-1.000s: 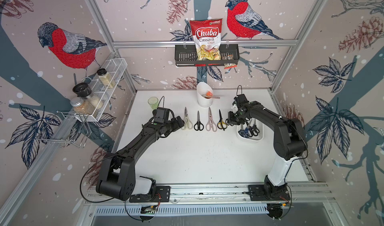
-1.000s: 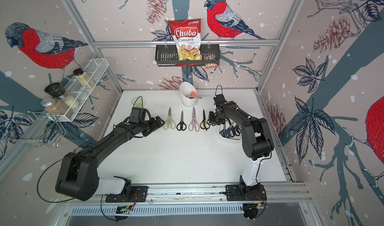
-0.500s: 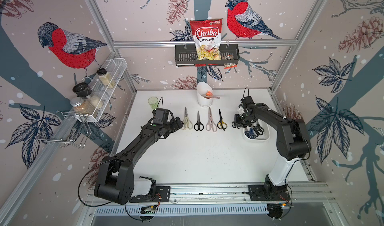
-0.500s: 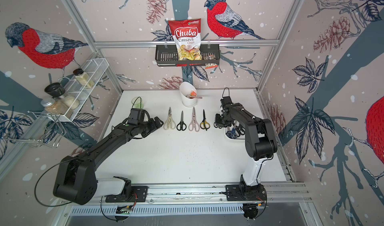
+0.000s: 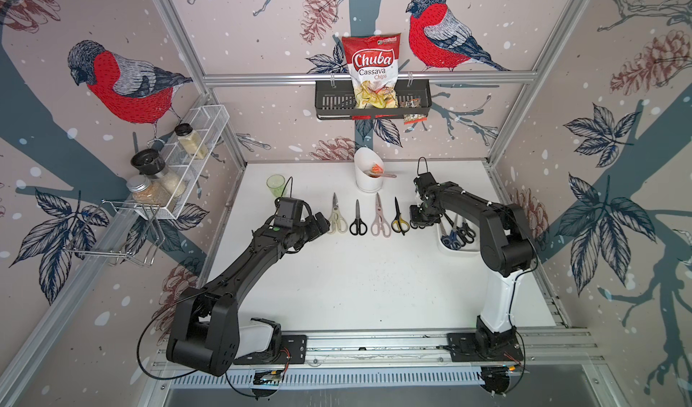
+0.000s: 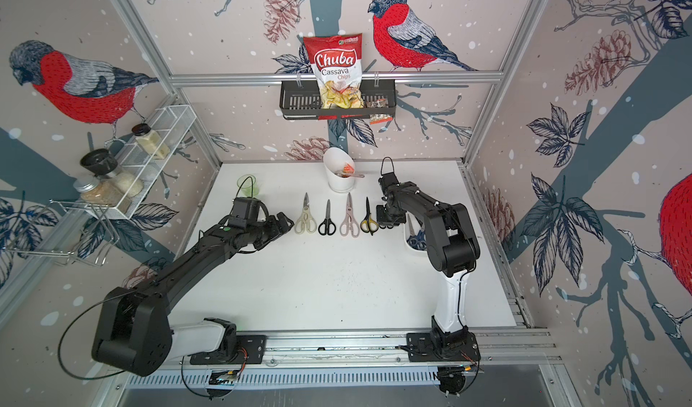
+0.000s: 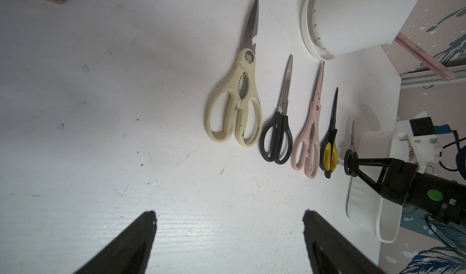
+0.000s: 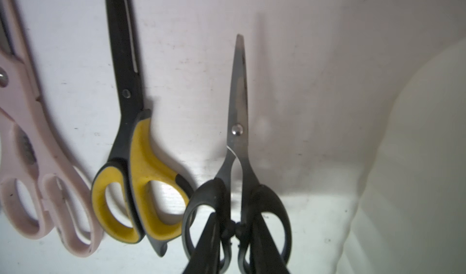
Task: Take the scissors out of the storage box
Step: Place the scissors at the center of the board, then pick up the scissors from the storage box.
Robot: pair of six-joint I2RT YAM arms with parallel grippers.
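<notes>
Since half a second ago my right claw (image 7: 350, 162) is edging left from the storage box (image 5: 462, 249), which is holding dark-blue and black pairs (image 5: 453, 239); it is pinching black-handled scissors (image 8: 237, 124) beside the yellow-black pair (image 5: 400, 223). My left claw (image 7: 228, 213) is gaping wide. Beyond, the white holder (image 5: 369, 184) is carrying something orange (image 5: 375, 169).

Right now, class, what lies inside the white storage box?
Inside the storage box lie several scissors, with dark blue and black handles. They overlap, so their exact count and anything beneath them are hidden.
</notes>
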